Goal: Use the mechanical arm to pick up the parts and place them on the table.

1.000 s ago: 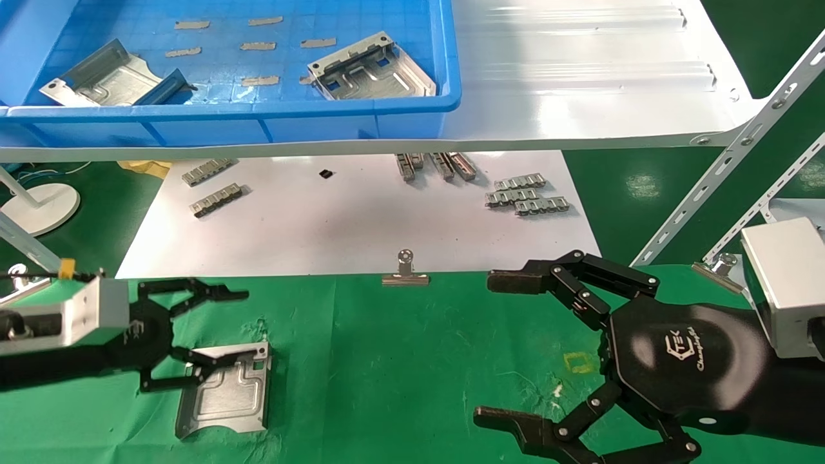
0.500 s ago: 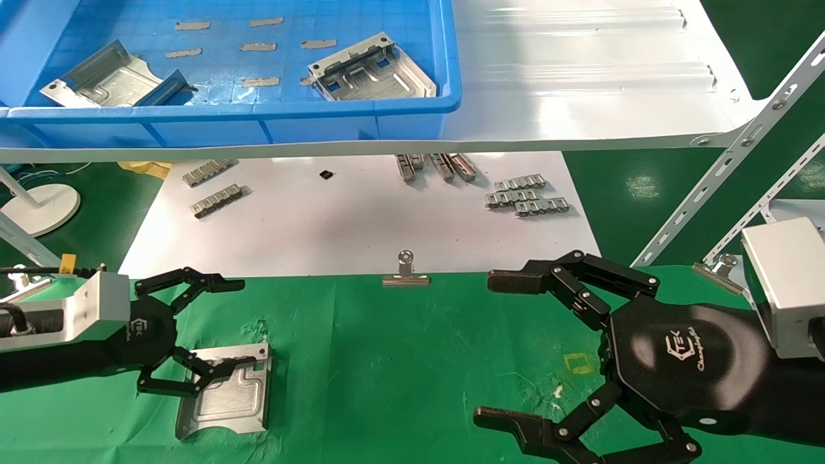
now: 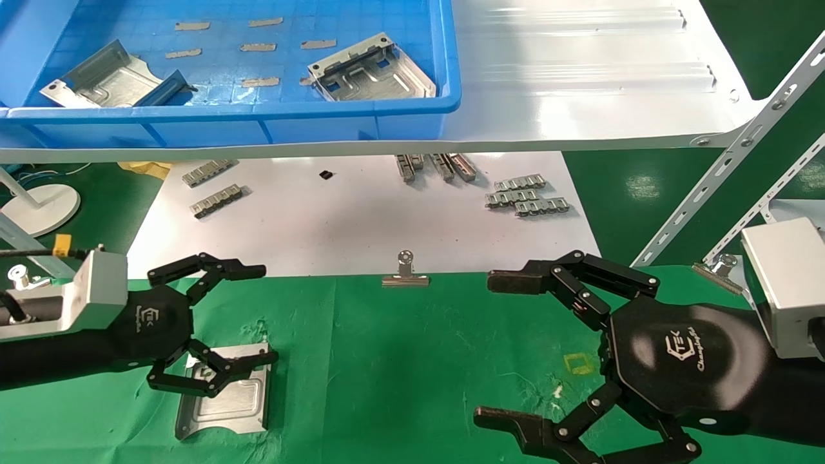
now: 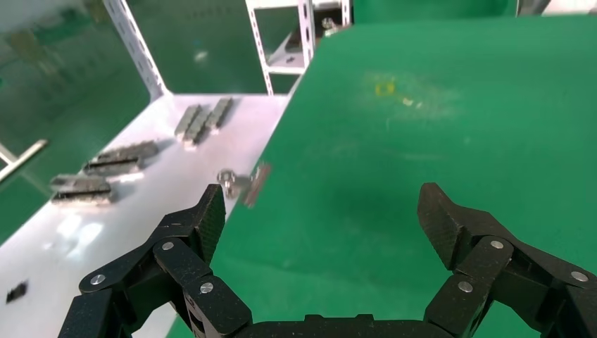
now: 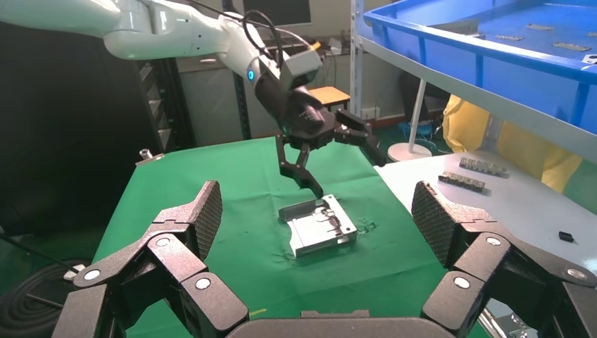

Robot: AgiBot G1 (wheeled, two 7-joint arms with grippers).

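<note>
Glossy green floor, white slotted shelf struts, round white stand base.

Part on table, left side.

table green | bin blue | part silver | sheet white
</note>
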